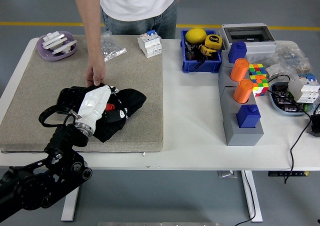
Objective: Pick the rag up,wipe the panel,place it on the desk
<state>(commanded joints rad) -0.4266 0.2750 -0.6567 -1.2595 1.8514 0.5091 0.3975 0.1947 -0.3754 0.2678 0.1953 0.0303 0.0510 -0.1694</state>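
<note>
Left robot hand [95, 106], white-shelled on a black arm coming up from the lower left corner, pressed down on a black rag [122, 108] with fingers apparently closed over the cloth, though the fingertips are buried in the folds and hard to make out. Rag bunched and spread over a flat dark panel [67, 97], of which only the left end pokes out beyond the cloth. Panel lying on a grey-beige mat [135, 71] covering the left half of the white bench [190, 116]. Just behind the panel, at its far edge, a person's hand [95, 75] reaching down from the far side of the bench, fingertips touching or nearly touching the panel's rim. Far behind and left of the panel, at the mat's back corner, a lilac dish [56, 46] with white parts in it. Behind the panel, a crinkled clear bag [111, 47]; behind and right of it, a white circuit breaker [150, 42] standing at the mat's back edge. Well right of the panel, off the mat, a blue bin [201, 61] with a yellow ball and tape measure inside. Further right, a grey block [240, 123] carrying orange cylinders [242, 81] and blue pieces, with a colour cube [258, 78] just beside it.
</note>
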